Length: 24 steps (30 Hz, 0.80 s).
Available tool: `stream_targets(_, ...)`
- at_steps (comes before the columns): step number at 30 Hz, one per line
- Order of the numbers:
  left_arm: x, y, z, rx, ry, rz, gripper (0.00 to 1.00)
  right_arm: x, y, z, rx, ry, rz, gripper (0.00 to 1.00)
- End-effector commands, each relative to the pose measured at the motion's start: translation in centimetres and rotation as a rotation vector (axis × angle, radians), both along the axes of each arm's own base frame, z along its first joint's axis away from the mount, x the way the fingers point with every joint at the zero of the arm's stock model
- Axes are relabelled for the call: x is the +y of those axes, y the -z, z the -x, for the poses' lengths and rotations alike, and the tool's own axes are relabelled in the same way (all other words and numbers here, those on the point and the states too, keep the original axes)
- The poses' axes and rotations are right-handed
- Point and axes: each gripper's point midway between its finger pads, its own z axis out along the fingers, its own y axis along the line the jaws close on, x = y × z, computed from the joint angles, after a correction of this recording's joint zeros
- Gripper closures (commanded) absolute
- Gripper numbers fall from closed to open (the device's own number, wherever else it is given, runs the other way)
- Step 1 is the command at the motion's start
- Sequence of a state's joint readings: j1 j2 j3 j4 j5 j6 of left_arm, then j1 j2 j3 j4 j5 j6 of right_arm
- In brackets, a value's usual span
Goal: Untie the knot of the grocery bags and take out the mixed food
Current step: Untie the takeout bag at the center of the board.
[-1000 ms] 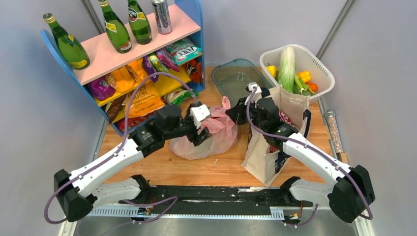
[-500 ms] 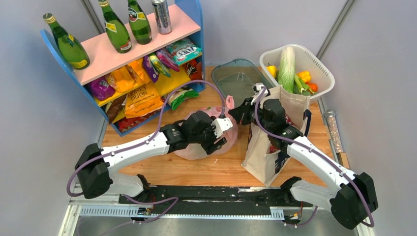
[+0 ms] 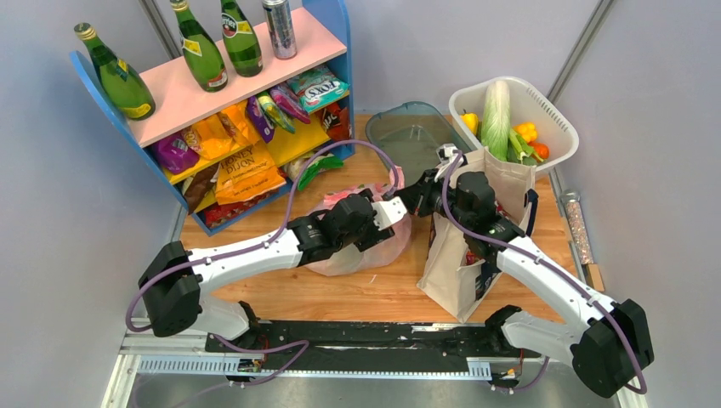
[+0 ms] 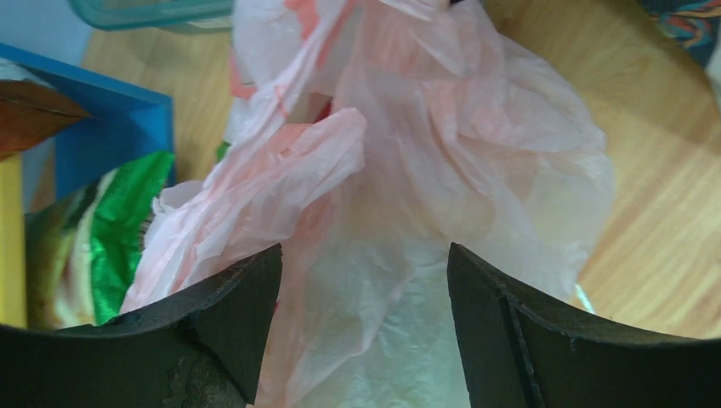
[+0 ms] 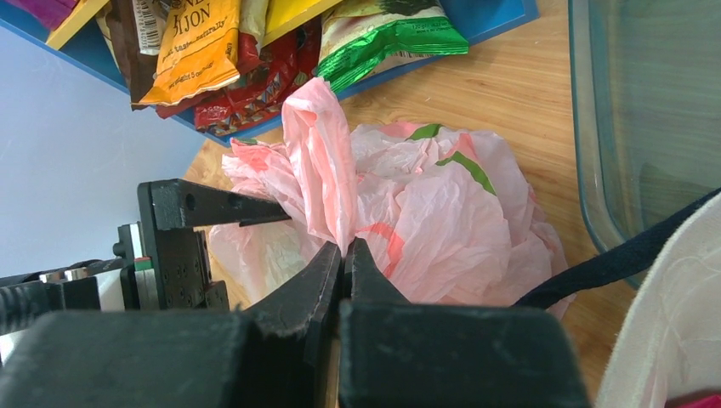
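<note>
Right gripper [image 5: 344, 251] is pinched shut on the pink bag [image 3: 353, 255] at the foot of the knot [image 5: 319, 144], the twisted ear of plastic standing up from the bag's top. Left gripper [image 4: 361, 289] sits over the middle of the bag, jaws wide apart, straddling loose film with nothing clamped.

The step in hand looks like working the tie loose, and it seems barely begun, since the handles are bunched together. To do it well, the left should bite the free ear close to the twist rather than the bag's body. Then both should draw apart gently; film this thin likely tears, or the whole bag drags.

Contents now: the green shapes [image 5: 459, 166] are leaves printed on the bag's skin; what is inside is too veiled to name. Right of the bag stands the cream tote [image 3: 451, 272], its mouth hidden under the right arm [image 3: 544, 272]. Beyond the bag to the right, a white basket [image 3: 557, 115] holds a pale cabbage [image 3: 496, 106] and yellow and orange produce [image 3: 527, 132]. Behind the bag lies a teal tub [image 3: 400, 127]. Left of the bag is a shelf [image 3: 255, 85] with snack packets [image 3: 246, 170] and bottles [image 3: 202, 55].
</note>
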State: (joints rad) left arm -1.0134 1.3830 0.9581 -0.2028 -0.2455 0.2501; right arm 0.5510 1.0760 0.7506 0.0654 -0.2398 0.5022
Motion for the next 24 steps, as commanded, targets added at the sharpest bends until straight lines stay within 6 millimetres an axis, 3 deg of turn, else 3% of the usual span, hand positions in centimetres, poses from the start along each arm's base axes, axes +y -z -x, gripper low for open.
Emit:
stream_targets(1, 0.1, -2.7, -2.4, -0.169, -0.042, 0.003, 0.22, 0.3, -1.6, -0.1, -0.04, -0.014, -0.05, 1.0)
stream_targets(3, 0.4, -2.6, -2.9, -0.199, -0.058, -0.03, 0.25, 0.3, -1.5, 0.0, -0.037, -0.018, -0.052, 1.0)
stream_targets(6, 1.8, -2.7, -4.3, -0.261, -0.145, -0.09, 0.38, 0.5, -1.4, 0.0, -0.032, -0.023, -0.054, 1.0)
stream_targets(11, 3.4, -4.6, -5.9, -0.385, -0.295, -0.072, 0.57, 0.5, -1.0, -0.1, -0.021, -0.024, -0.05, 1.0)
stream_targets(14, 5.2, -5.5, -6.6, -0.459, -0.392, -0.112, 0.73, 0.5, -0.8, -0.2, -0.017, -0.024, -0.047, 1.0)
stream_targets(17, 6.2, -6.4, -6.8, -0.491, -0.463, -0.111, 0.96, 0.4, -0.6, -0.3, -0.014, -0.019, -0.046, 1.0)
stream_targets(24, 7.3, -8.3, -4.9, -0.396, -0.49, 0.076, 1.0, -1.1, -0.2, -1.3, -0.008, 0.057, -0.018, 1.0)
